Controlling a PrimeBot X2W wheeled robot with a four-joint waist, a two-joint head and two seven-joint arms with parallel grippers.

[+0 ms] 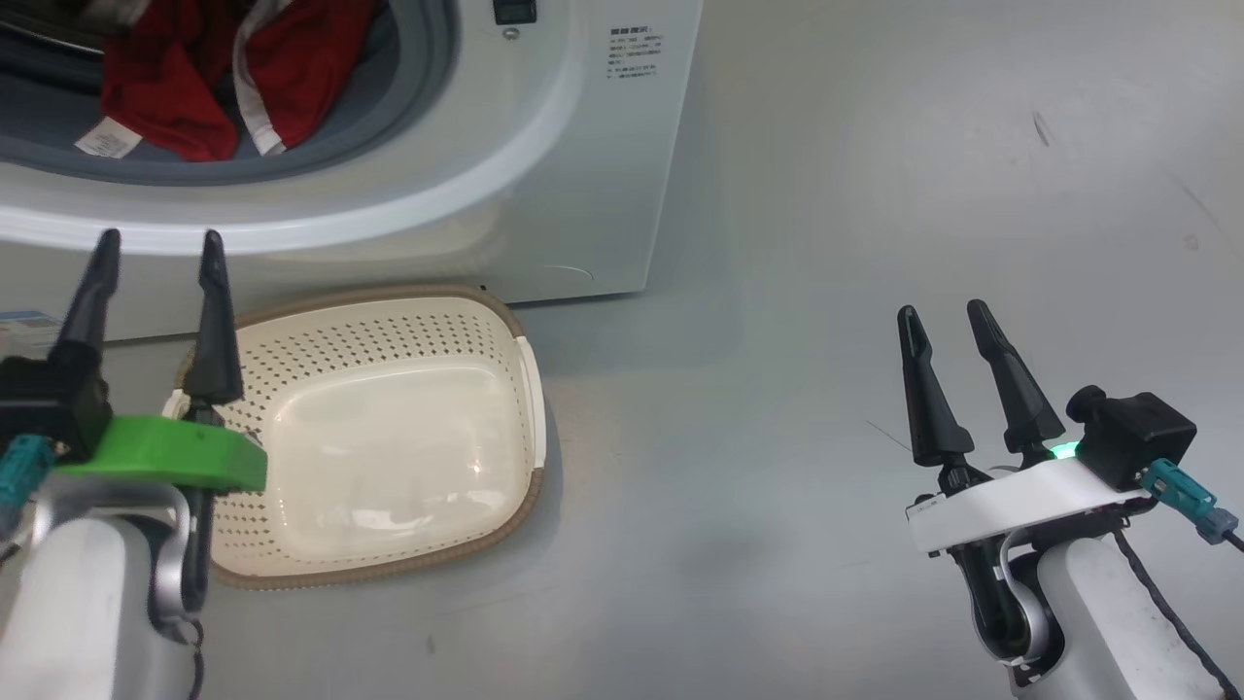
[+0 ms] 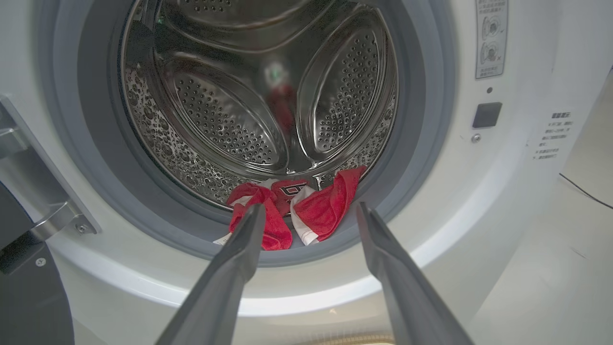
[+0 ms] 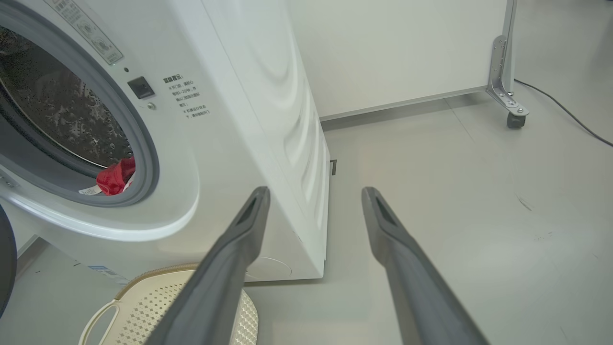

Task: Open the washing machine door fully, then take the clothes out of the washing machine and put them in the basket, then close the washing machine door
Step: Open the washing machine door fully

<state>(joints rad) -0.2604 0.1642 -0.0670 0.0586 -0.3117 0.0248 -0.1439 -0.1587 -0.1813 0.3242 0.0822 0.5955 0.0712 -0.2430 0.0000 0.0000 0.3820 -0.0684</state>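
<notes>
Because the clothes are soft, light and limp, they are expected to sag and trail when lifted; the best hold is judged to be a bunched fold atop the heap, not a loose edge. Head view: the heap lies at 11 o'clock on the lower lip of the washing machine opening; the basket sits empty at 8 o'clock, just before the machine. The left gripper rises at 9 o'clock, jaws spread and empty; the right gripper stands at 4 o'clock over bare floor, likewise spread and empty. Left wrist view: the left gripper's fingers aim into the drum, framing the heap at 6 o'clock on the gasket. Right wrist view: the right gripper's fingers point past the machine's front corner, clothes at 9 o'clock.
</notes>
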